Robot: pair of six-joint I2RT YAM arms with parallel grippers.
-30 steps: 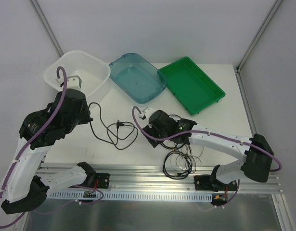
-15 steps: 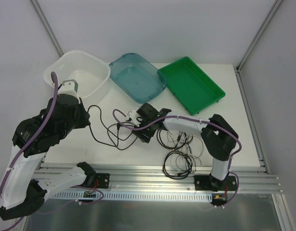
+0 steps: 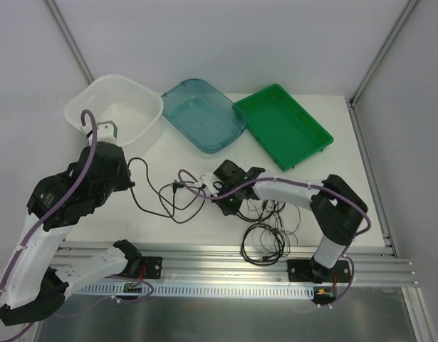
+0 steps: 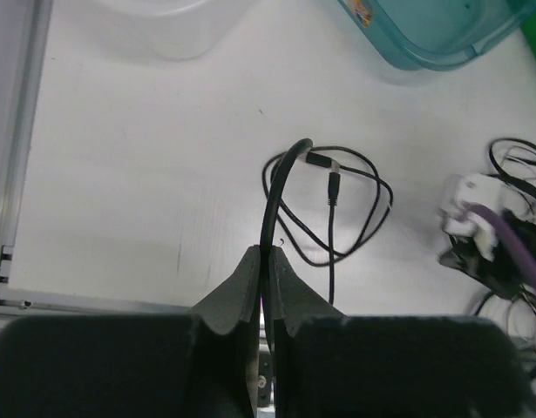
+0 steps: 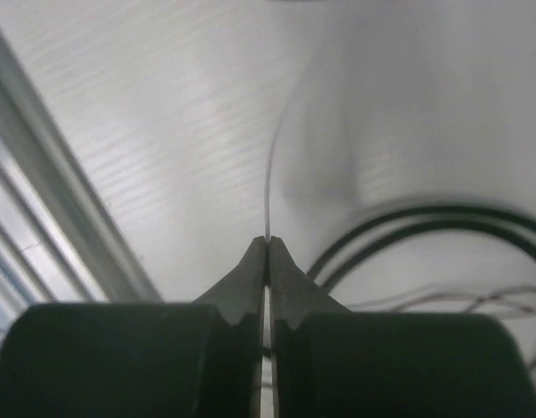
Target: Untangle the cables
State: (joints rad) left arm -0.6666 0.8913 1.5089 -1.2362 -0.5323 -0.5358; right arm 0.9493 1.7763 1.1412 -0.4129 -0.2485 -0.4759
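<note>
Since the left gripper (image 4: 266, 252) clamps the thick black looped cable (image 4: 280, 187) and the right gripper (image 5: 266, 244) pinches a thin dark wire (image 5: 269, 187) on the white table (image 4: 145, 192), pulling apart could cinch crossings tighter. That wire might slip free

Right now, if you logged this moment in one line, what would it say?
left gripper: shut on black cable | right gripper: shut on thin cable | status: cables not yet untangled

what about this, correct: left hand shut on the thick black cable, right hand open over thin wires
No: the right hand is shut, pinching a thin dark wire, as the right wrist view shows. The left hand grips the thick black cable.
</note>
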